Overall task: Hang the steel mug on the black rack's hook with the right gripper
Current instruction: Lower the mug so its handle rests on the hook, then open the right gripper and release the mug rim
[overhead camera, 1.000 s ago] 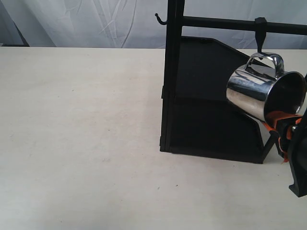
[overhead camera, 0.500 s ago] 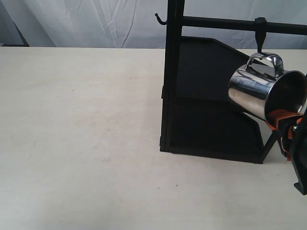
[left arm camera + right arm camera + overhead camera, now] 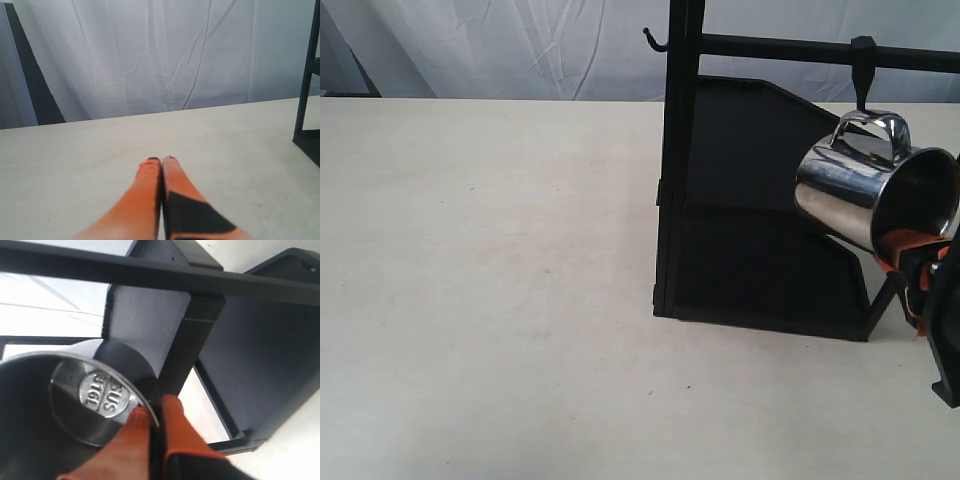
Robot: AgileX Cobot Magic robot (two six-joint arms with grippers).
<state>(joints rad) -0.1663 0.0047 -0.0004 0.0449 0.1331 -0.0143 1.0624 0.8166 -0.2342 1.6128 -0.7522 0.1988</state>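
The steel mug (image 3: 855, 195) hangs tilted in the air at the right end of the black rack (image 3: 740, 200), mouth towards the right and handle (image 3: 875, 128) on top. My right gripper (image 3: 893, 252) is shut on the lower rim of the mug, one orange finger inside and one outside. The hook (image 3: 863, 80) drops from the top bar straight to the handle; I cannot tell whether its tip is through the loop. In the right wrist view the gripper (image 3: 154, 412) clamps the mug wall beside the stamped mug bottom (image 3: 102, 395). My left gripper (image 3: 161, 161) is shut on nothing above the table.
A short curled prong (image 3: 653, 40) sticks out left of the rack's upright post (image 3: 682, 150). The two slanted shelves (image 3: 750, 270) lie just behind and below the mug. The pale table (image 3: 490, 280) spreads to the left, with a white curtain behind it.
The mug and my right gripper have shifted slightly to the right over the last second, then stayed still. Nothing else has moved.
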